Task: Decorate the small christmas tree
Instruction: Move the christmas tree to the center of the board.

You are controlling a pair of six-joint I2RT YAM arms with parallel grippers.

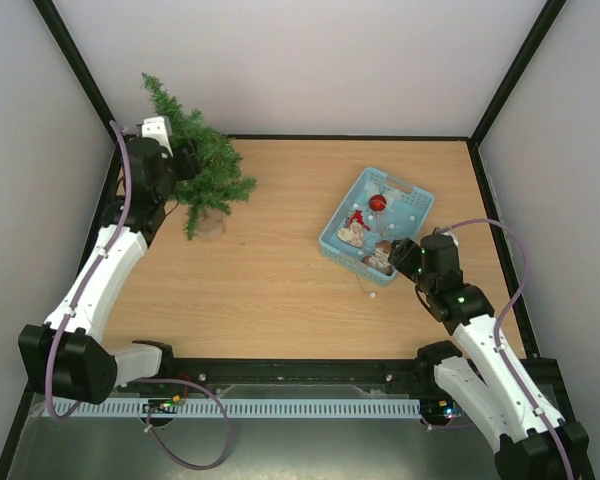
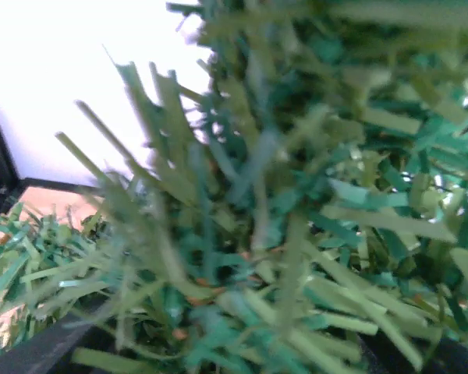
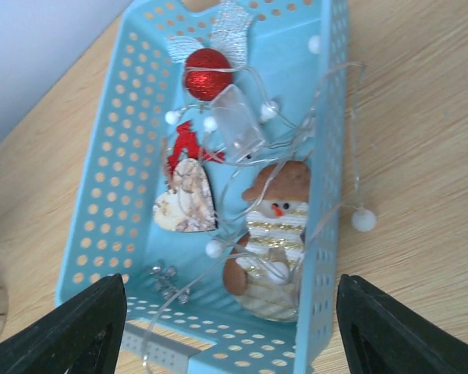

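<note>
The small christmas tree (image 1: 212, 168) stands at the far left of the table, dark green and leaning a little. My left gripper (image 1: 185, 160) is pushed into its branches. The left wrist view is filled with blurred green needles (image 2: 281, 234), and the jaws are hidden. My right gripper (image 1: 405, 258) is open and empty, its fingertips (image 3: 70, 331) spread wide over the near end of a light blue basket (image 3: 109, 179). In the basket lie a red glitter ball (image 3: 208, 74), a heart ornament (image 3: 186, 199), a snowman (image 3: 277, 241) and a string of white bead lights (image 3: 364, 220).
The basket (image 1: 412, 205) lies at the right of the table, turned at an angle. One bead of the string (image 1: 373, 294) trails onto the wood in front of it. A clear small box (image 3: 238, 125) and a silver snowflake (image 3: 168, 280) also lie inside. Black frame posts edge the table.
</note>
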